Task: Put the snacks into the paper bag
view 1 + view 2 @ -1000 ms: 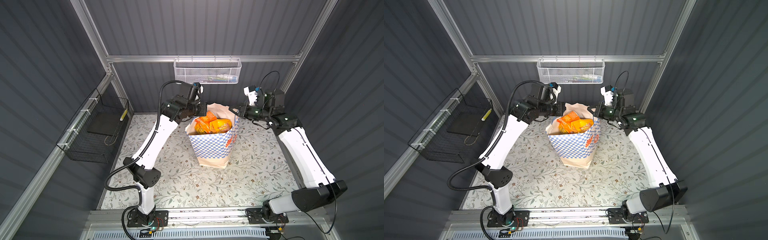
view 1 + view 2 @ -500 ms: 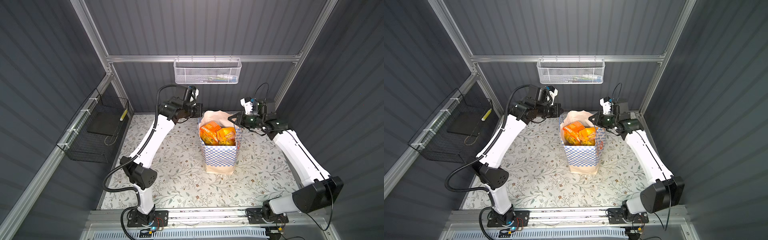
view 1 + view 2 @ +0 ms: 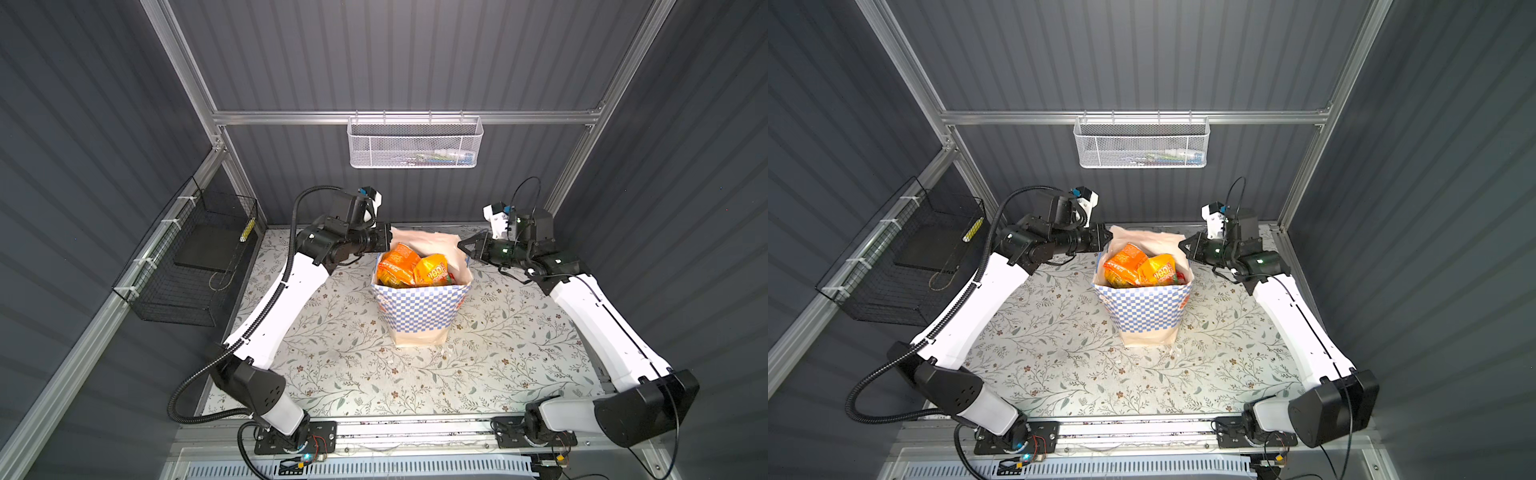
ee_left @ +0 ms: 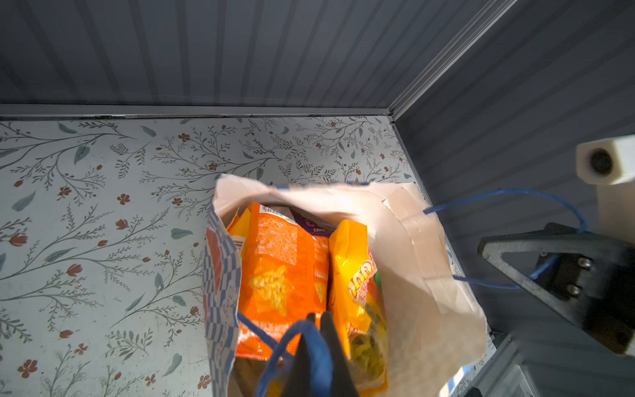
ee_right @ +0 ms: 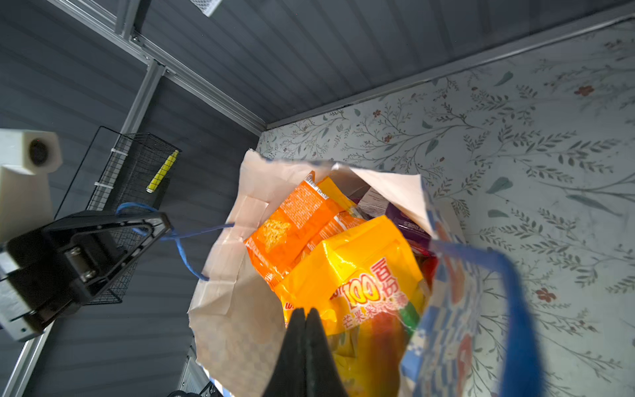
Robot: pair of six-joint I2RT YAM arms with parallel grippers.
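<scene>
Step in hand: handling the filled bag (image 3: 419,307) by its handles. Packing is judged complete, as no packet shows on the worktop (image 3: 332,353) around the bag.

The left claw (image 3: 389,239), at the bag's left rim, is clamped on the left handle (image 4: 319,350). The right claw (image 3: 459,245), at the opposite rim, is clamped on the right handle (image 5: 519,309). The bag's base rests on the worktop.

Next move, as judged: settle the bag upright, then release both cords evenly, because the creased paper walls likely buckle easily.

Inside the bag, an orange packet (image 3: 397,266), a yellow packet (image 3: 432,270) and a purple packet (image 5: 409,227) are glossy, soft film pillows. The handles are thin blue cord.
</scene>
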